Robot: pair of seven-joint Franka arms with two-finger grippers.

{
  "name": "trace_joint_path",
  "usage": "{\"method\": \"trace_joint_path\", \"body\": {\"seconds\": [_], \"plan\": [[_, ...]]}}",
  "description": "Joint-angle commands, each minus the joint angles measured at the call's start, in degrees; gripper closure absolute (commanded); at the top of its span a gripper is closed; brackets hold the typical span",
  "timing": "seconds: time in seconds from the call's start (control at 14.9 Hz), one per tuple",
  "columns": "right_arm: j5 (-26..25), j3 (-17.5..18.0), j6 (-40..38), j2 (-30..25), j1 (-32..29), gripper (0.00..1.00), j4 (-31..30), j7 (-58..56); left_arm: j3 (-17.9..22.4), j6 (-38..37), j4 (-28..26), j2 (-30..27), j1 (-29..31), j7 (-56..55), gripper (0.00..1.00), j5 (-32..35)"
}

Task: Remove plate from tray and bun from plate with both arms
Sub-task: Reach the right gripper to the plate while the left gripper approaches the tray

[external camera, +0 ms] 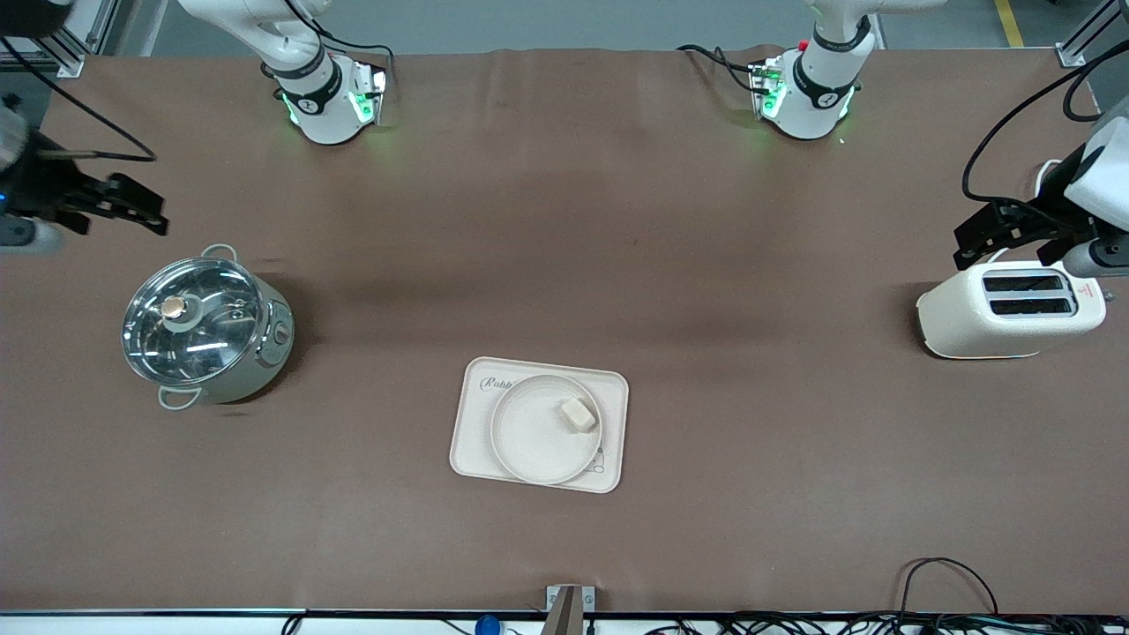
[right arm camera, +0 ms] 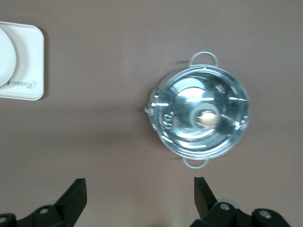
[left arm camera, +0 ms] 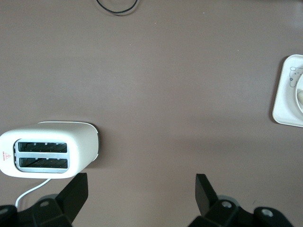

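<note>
The round cream plate (external camera: 534,437) lies on the rectangular cream tray (external camera: 467,441) in the middle of the table, nearer the front camera. The small beige bun (external camera: 579,414) rests on the plate near its rim, toward the left arm's end. My left gripper (external camera: 988,236) is open and empty in the air over the toaster's end of the table; in the left wrist view its fingers (left arm camera: 75,194) stand wide apart. My right gripper (external camera: 132,207) is open and empty over bare table beside the pot. The tray's edge shows in both wrist views (left arm camera: 284,101) (right arm camera: 33,61).
A white two-slot toaster (external camera: 1010,309) stands at the left arm's end, also in the left wrist view (left arm camera: 47,149). A pot with a glass lid (external camera: 205,326) stands at the right arm's end, also in the right wrist view (right arm camera: 201,118). Cables (external camera: 935,582) lie along the table's near edge.
</note>
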Motion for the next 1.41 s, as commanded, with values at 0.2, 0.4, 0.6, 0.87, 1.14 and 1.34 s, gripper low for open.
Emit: {"method": "trace_joint_path", "body": {"seconds": [0.2,0.4,0.6,0.87,1.14,1.34], "plan": [[8.24,-0.22,12.51,5.66,4.66,0.0,-4.98,2.72,-1.73,2.35,0.83,6.02,-5.48,-3.72,0.0,-2.34],[16.48,-0.22,20.5,12.42,5.98,0.0,-4.81,3.5,-1.73,4.11,1.09,10.15,-10.75,-16.81,0.0,-0.42],[18.09,-0.22,29.56,19.54,10.36,0.0,-3.32,8.77,-1.82,9.02,1.0,14.8,-11.65,-17.45,0.0,0.91],[18.27,-0.04,40.37,29.82,14.33,0.0,0.54,13.44,-1.73,17.38,1.0,21.4,-11.65,-17.72,0.0,1.0],[26.7,0.4,43.12,37.74,15.38,0.0,5.64,13.18,-1.73,21.25,0.91,25.53,-11.65,-18.59,0.0,1.0],[26.71,0.31,43.82,41.52,17.06,0.0,8.63,13.18,-1.73,21.53,0.65,26.07,-11.38,-20.44,0.0,2.39]]}}
